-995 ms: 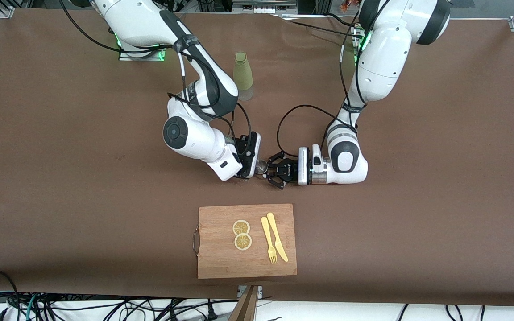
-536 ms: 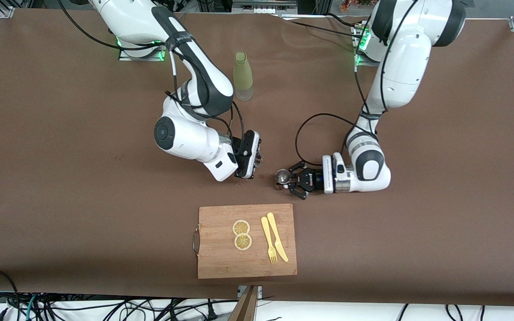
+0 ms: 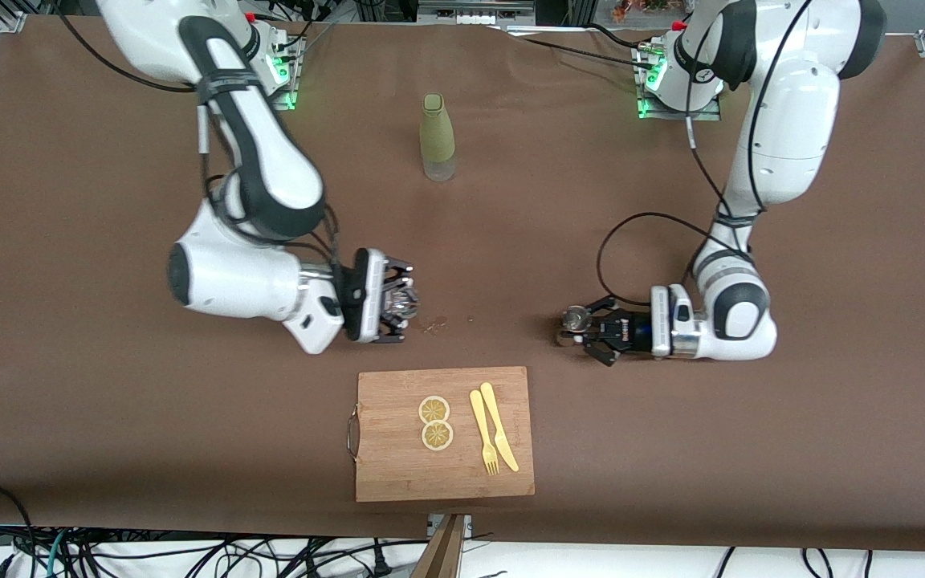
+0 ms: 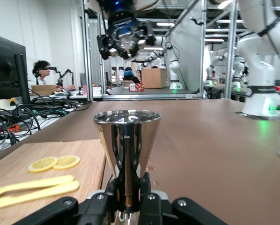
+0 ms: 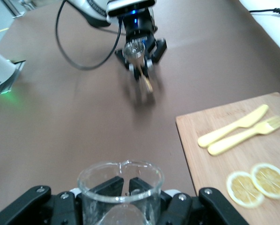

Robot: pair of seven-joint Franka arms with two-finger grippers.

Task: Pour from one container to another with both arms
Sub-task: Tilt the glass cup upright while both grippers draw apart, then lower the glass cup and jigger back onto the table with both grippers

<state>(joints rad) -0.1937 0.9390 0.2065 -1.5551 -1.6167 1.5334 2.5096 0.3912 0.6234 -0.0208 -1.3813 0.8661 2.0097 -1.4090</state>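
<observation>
Holding the jigger upright in my left claw and the tumbler in my right claw, well apart over the desk; I judge the pour already done.

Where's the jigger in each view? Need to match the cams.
Front view: jigger in the left pincer, toward the left arm's end of the table.
Left wrist view: close up, centre.
Right wrist view: farther off, small.
Shared landmark: cutting board.

Bare table btwn grippers; cutting board just nearer camera.
</observation>
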